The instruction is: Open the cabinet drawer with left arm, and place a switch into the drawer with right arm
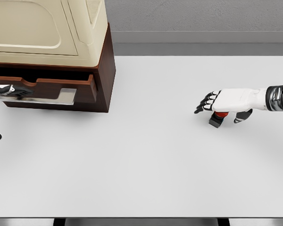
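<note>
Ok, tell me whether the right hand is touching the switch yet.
Cannot tell. In the head view the right hand sits directly over the switch and overlaps its red top, fingers spread, but this single angle shows neither clear contact nor a gap.

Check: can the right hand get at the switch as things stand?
Probably yes. The right hand is directly over the switch, fingers spread and not closed on it. The white table around it is bare; the cabinet stands well off to the left.
</note>
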Robot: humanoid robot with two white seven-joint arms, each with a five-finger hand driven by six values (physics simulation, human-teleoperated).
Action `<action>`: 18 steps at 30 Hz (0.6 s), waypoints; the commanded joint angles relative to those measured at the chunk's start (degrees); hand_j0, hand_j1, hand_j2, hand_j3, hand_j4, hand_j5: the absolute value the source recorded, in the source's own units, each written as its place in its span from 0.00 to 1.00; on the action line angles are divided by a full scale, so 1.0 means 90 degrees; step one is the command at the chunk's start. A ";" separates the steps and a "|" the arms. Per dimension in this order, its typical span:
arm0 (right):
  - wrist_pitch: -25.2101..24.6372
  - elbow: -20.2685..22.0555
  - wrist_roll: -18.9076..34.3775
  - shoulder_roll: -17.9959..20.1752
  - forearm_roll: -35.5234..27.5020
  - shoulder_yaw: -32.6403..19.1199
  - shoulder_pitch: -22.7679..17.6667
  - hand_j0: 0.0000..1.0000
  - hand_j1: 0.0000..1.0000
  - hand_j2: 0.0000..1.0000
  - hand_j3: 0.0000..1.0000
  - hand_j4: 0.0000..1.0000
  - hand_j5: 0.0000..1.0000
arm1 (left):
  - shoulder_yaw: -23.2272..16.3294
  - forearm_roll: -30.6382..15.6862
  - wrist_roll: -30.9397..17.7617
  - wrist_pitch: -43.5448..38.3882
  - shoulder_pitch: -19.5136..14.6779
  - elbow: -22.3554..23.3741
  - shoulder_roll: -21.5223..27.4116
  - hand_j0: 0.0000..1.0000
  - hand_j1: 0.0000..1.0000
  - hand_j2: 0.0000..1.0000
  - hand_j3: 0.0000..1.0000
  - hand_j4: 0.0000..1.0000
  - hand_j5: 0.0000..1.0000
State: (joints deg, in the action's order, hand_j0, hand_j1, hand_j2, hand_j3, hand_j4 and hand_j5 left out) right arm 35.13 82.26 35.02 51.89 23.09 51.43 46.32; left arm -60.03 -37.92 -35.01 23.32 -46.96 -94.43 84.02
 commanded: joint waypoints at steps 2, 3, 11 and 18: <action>-0.0015 0.0001 -0.0002 0.0006 -0.0027 -0.0002 0.0000 1.00 1.00 1.00 1.00 1.00 1.00 | 0.0000 0.0023 0.0001 -0.0003 0.0003 0.0081 0.0000 1.00 1.00 1.00 1.00 1.00 1.00; -0.0015 0.0001 -0.0002 0.0006 -0.0027 -0.0002 0.0000 1.00 1.00 1.00 1.00 1.00 1.00 | 0.0000 0.0033 0.0001 -0.0003 0.0013 0.0101 0.0000 1.00 1.00 1.00 1.00 1.00 1.00; -0.0015 0.0010 -0.0002 -0.0004 -0.0027 -0.0002 0.0000 1.00 1.00 1.00 1.00 1.00 1.00 | -0.0010 0.0082 0.0001 -0.0013 0.0032 0.0189 -0.0049 1.00 1.00 1.00 1.00 1.00 1.00; -0.0015 0.0001 -0.0002 -0.0004 -0.0027 0.0008 0.0000 1.00 1.00 1.00 1.00 1.00 1.00 | -0.0068 0.0092 0.0001 0.0046 0.0110 0.0160 -0.0039 1.00 1.00 1.00 1.00 1.00 1.00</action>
State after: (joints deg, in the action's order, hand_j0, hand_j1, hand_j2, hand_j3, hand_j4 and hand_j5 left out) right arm 35.13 82.32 35.02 51.80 23.09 51.51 46.32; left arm -60.48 -37.22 -34.86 23.45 -45.98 -92.87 83.61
